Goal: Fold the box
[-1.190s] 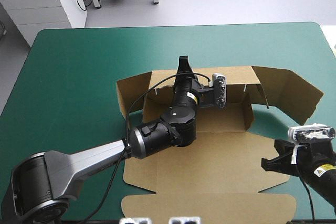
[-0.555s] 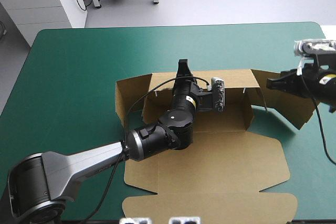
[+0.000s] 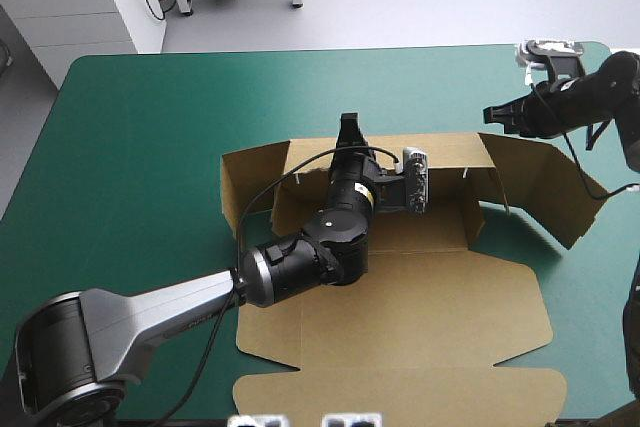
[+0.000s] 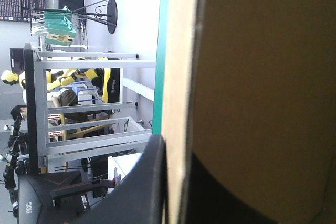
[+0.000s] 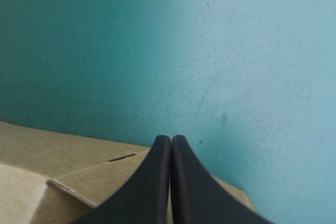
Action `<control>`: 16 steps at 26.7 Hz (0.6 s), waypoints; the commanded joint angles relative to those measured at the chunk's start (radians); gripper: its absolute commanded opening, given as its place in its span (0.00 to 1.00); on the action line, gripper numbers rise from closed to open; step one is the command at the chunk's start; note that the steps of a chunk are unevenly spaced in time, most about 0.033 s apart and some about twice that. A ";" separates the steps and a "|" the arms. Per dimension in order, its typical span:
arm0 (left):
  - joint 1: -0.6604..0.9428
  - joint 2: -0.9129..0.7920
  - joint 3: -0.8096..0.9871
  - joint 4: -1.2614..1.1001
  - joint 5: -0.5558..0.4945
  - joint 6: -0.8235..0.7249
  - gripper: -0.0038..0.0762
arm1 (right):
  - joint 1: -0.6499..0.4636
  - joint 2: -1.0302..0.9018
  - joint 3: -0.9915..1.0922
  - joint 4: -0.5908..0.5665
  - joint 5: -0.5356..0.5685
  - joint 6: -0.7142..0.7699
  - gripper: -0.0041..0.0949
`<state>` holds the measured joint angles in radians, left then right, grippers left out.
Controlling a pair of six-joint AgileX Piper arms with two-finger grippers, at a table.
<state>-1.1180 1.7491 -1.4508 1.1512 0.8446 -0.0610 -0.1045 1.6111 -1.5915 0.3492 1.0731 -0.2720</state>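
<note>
The brown box [image 3: 400,297] lies partly formed in the middle of the table, its back wall raised and its lid flat toward the front edge. My left gripper [image 3: 349,127] is at the top of the back wall, shut on the box. In the left wrist view the board's edge [image 4: 181,77] runs between the black fingers [image 4: 149,182]. My right gripper [image 3: 488,113] hovers above the back wall's right end, beside the angled right flap [image 3: 545,182], and points left. Its fingers are shut [image 5: 170,142] with nothing between them, the box's edge [image 5: 63,166] below.
The teal-green cover [image 3: 130,147] shows broadly to the left of the box and beyond it up to the far edge [image 3: 330,50]. The box's right flap reaches close to the table's right edge [image 3: 632,87].
My right gripper has swung from the table's front right up to the far right, then leftward over the box's right flap. The left gripper and the box have stayed put.
</note>
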 commanded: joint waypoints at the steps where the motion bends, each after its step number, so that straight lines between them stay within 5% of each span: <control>1: -0.004 -0.052 -0.026 0.047 -0.018 -0.019 0.04 | -0.002 -0.016 -0.030 0.020 0.016 -0.014 0.03; 16: -0.002 -0.023 -0.026 0.047 -0.014 -0.011 0.04 | -0.002 -0.096 0.047 0.092 0.171 -0.094 0.03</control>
<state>-1.1180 1.7592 -1.4508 1.1545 0.8443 -0.0588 -0.1038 1.5860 -1.5679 0.3725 1.2326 -0.3283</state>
